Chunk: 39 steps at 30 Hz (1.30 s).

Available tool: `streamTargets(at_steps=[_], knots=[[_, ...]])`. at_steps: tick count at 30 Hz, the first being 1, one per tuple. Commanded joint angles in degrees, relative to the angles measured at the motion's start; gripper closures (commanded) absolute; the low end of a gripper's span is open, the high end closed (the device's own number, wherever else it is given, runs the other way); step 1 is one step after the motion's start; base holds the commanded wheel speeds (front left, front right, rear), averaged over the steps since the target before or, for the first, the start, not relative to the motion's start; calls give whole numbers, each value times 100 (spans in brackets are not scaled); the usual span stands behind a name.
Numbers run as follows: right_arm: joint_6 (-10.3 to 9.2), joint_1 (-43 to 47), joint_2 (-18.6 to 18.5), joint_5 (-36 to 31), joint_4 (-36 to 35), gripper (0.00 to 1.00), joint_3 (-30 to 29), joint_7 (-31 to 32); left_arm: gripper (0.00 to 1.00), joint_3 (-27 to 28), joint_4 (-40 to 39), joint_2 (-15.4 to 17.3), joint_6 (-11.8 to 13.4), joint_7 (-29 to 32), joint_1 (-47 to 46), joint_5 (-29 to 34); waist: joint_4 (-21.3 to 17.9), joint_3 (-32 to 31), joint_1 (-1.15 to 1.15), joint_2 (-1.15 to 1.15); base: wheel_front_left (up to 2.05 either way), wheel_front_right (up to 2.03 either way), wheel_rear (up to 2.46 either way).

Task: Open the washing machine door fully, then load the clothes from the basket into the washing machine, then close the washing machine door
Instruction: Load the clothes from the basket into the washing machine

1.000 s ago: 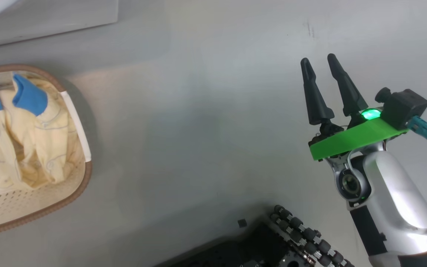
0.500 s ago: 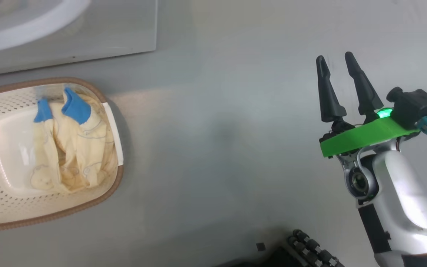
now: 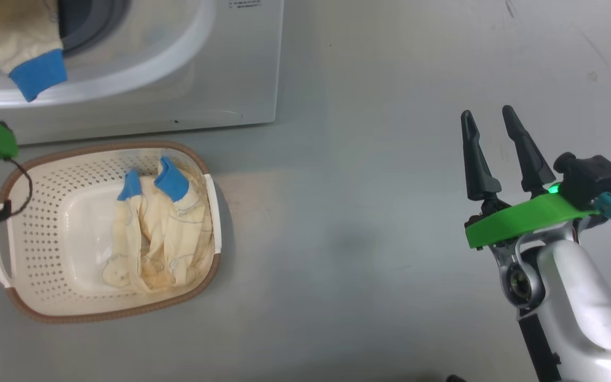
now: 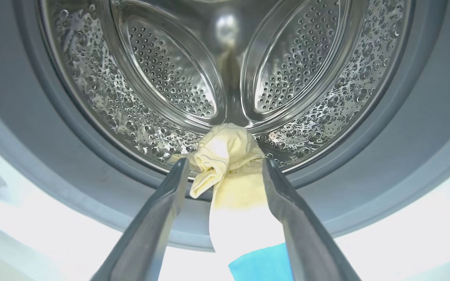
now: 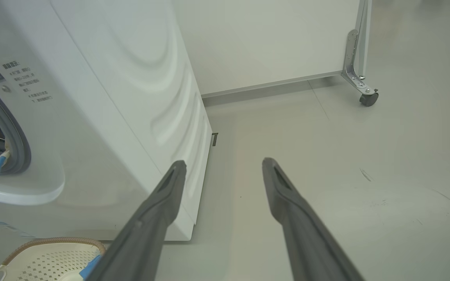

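Left tool (image 4: 225,162) spread wide, gripping nothing: one garment (image 4: 229,156) lies loose between its fingers, draped over the grey port seal (image 4: 45,148), top in the drum (image 4: 162,70), blue cuff hanging outside the washing machine (image 3: 178,79). By my read it's half loaded and needs a push in. Right tool (image 3: 486,112) also wide open, empty, over the floor (image 3: 337,212) well apart from the basket (image 3: 109,317), where more clothes (image 3: 162,233) wait. Versus a second ago the head camera swung, not the things: machine front and most of the basket now in frame, right tool spread unchanged.
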Motion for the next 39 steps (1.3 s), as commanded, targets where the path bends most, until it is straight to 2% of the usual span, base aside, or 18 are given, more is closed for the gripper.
streamTargets(at_steps=[1, 12, 21, 29, 39], knots=[[20, 138, -10, -53, -162, 0, 77, -37, 0, 307, -304, 236, 17, -31, 122, -4, 111, -219, 1, 0, 0, 0, 0], [20, 570, -10, -114, -202, 0, -42, -37, 0, 1182, -2099, -663, 143, -31, 2309, 337, 127, -851, 1, 0, 0, 0, 0], [20, 809, -18, -166, -185, 0, -59, -37, 0, 1388, -2781, -1448, 103, -31, 3267, 785, 140, -1209, 1, 0, 0, 0, 0], [20, 845, -17, -158, -205, 0, -12, -37, 0, 1357, -2833, -1753, 48, -31, 3505, 1017, 149, -1210, 1, 0, 0, 0, 0], [20, 793, -14, -119, -232, 0, -20, -37, 0, 1361, -2887, -1925, 18, -31, 3585, 1169, 138, -1034, 1, 0, 0, 0, 0]])
